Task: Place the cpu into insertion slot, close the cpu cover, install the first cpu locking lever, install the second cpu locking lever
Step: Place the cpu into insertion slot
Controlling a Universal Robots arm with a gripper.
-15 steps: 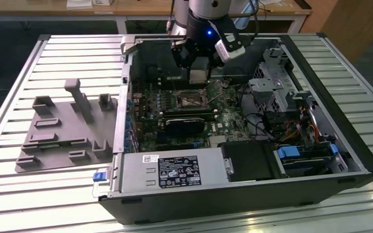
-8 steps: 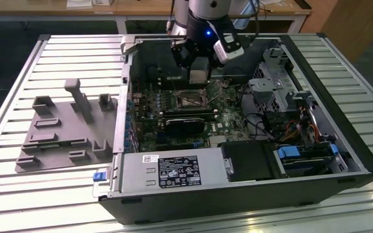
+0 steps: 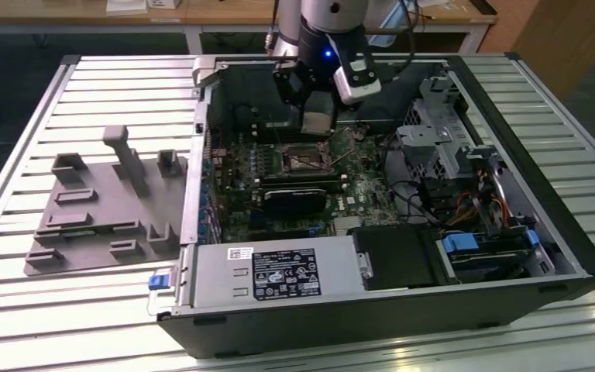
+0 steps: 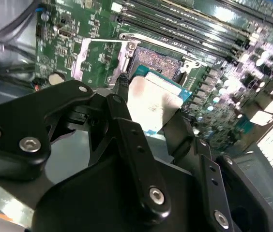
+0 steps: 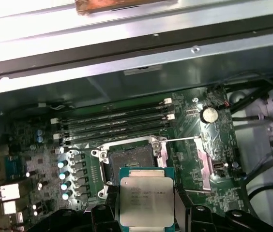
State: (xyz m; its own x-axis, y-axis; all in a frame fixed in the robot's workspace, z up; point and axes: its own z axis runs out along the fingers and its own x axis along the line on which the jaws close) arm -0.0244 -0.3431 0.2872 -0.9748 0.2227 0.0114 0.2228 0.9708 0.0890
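My claw (image 5: 146, 212) is clenched on the cpu (image 5: 146, 199). One finger presses on each side edge. I think it holds the edges so that nothing rubs the flat silver top or the side that must meet the board.

The cpu hangs in the air, near the insertion slot (image 5: 129, 162) but not in it yet. The slot is a dark, bare square with nothing sitting in it. The cpu cover (image 5: 209, 163) is swung open and rests to one side of the slot. That leaves the way in free, which I think is why it is open.

In the exterior view the claw sits at 12 o'clock from the slot, low inside the open computer case (image 3: 561, 232). The case lies on its side on the table (image 3: 91, 85), so the board faces up and I can reach it. A grey tray (image 3: 91, 225) lies at 9 o'clock from the case.

There are rows of small dark print on the cpu's top. A black and white sticker (image 3: 282, 273) is on the silver box at 6 o'clock from the slot. I leave both unread.
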